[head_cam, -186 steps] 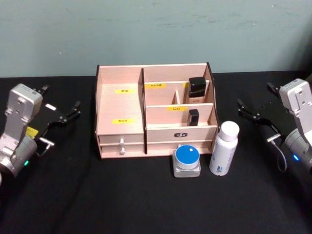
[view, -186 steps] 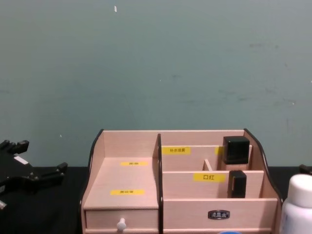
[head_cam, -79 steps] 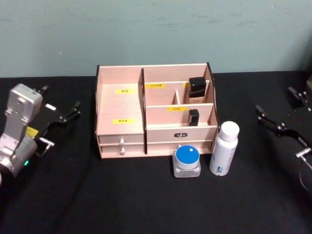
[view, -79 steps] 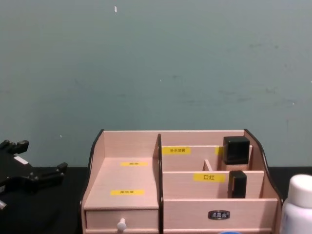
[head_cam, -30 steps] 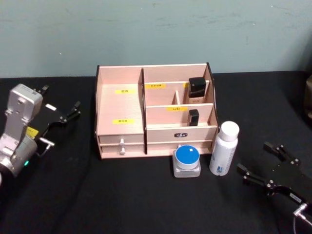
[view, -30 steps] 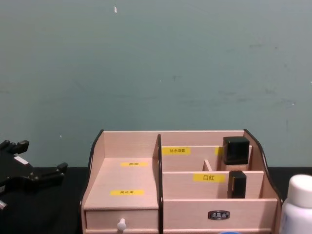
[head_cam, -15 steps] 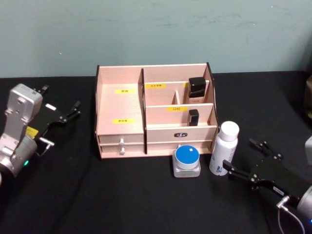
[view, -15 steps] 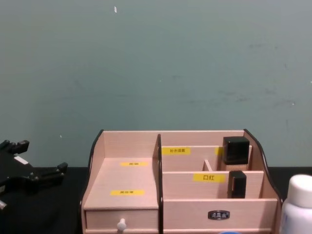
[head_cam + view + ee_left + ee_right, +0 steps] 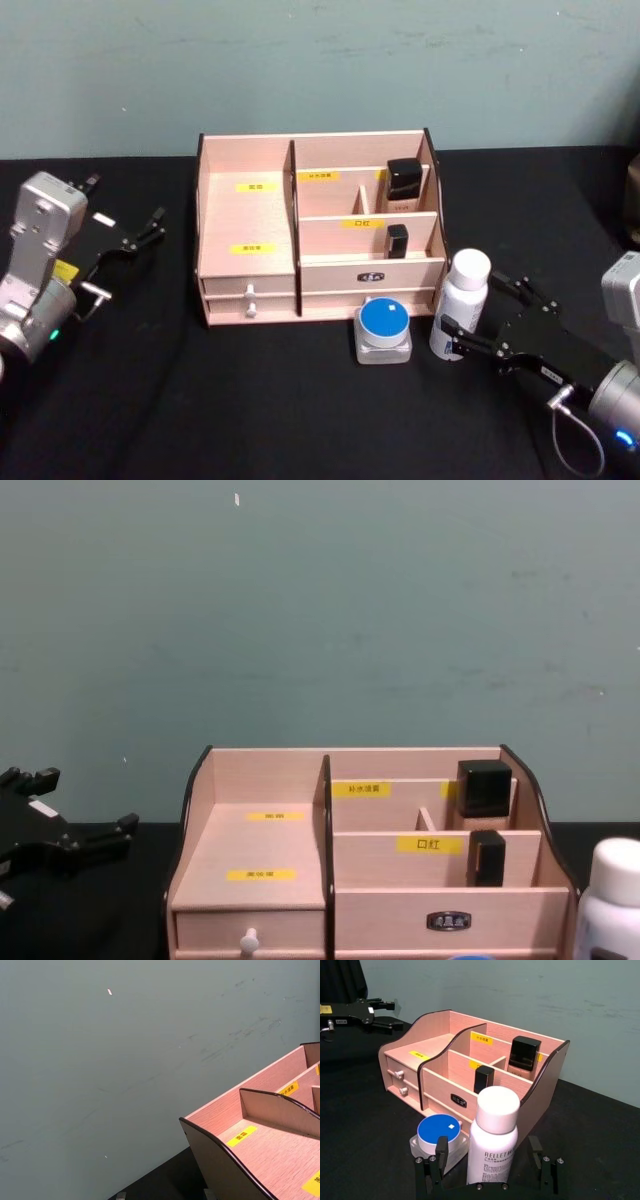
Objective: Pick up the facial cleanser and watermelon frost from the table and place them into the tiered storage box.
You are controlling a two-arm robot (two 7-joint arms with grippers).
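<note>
Facial cleanser: white bottle w/ white cap (image 9: 460, 305) (image 9: 492, 1140) (image 9: 610, 905). It is stood upright on the black table (image 9: 250, 410), just off the right front corner of the box and not yet lifted.
Watermelon frost: squat clear jar w/ blue lid (image 9: 383, 328) (image 9: 436, 1132). It is set on the table just in front of the box's front panel and just left of the bottle; the two do not touch.
Tiered storage box: pale wood w/ dark curved sides (image 9: 247, 160) (image 9: 402, 1047) (image 9: 430, 895) (image 9: 215, 1160). It is placed at mid-table w/ yellow labels on the tiers and a white drawer knob (image 9: 250, 293) at front left.
Box contents: a black-capped bottle (image 9: 404, 185) is stood in the rear right compartment. A smaller black item (image 9: 397, 240) is stood in the tier in front of it.
Right gripper: (image 9: 470, 300) (image 9: 489, 1152) held low over the table at the cleanser – its fingers are spread wide to either side of the bottle. A gap is seen on each side in the right wrist view, so nothing is gripped.
Left gripper: (image 9: 155, 225) (image 9: 75, 825) (image 9: 387, 1012) parked well left of the box – its fingers are apart and nothing is held.
</note>
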